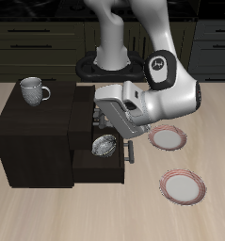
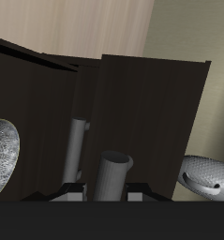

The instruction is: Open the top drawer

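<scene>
Reaching into the dark wooden cabinet [image 1: 34, 141], the gripper [image 1: 112, 122] pinches the top drawer's [image 1: 104, 94] cylindrical grey handle [image 2: 76, 150].

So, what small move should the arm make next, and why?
Probably a short pull straight away from the cabinet. The gripper sits at the top drawer, which looks only slightly out. The wrist view shows a grey bar handle very close. Whether the gripper is shut on the handle, I cannot tell.

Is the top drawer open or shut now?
Open: the top drawer sticks out from the cabinet, with the gripper at its front.
</scene>
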Tool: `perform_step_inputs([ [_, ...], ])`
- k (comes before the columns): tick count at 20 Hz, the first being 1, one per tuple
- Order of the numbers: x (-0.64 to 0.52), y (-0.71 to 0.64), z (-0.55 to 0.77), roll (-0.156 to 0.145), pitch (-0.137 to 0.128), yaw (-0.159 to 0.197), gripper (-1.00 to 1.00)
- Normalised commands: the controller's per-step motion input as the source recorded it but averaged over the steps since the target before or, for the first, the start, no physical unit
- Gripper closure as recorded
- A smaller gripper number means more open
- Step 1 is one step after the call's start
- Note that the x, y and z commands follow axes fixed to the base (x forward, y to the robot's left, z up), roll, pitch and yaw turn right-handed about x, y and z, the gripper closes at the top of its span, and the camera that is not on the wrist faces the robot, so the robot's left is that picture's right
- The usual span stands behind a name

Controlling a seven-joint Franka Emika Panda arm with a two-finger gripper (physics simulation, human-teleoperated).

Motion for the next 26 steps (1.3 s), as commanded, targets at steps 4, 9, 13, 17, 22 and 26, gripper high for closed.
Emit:
perform_step_inputs([
  [4,0.07,0.6,0.1,0.078,-0.009,-0.011,1.0],
  [9,0.04,0.39,0.07,0.059,0.003,-0.025,1.0],
  [13,0.01,0.58,0.08,0.07,-0.013,-0.001,1.0],
  [17,0.02,0.49,0.08,0.061,-0.01,-0.02,1.0],
  [22,-0.05,0.6,0.0,0.077,0.009,-0.019,1.0],
  [26,-0.01,0.31,0.01,0.044,0.005,-0.005,1.0],
])
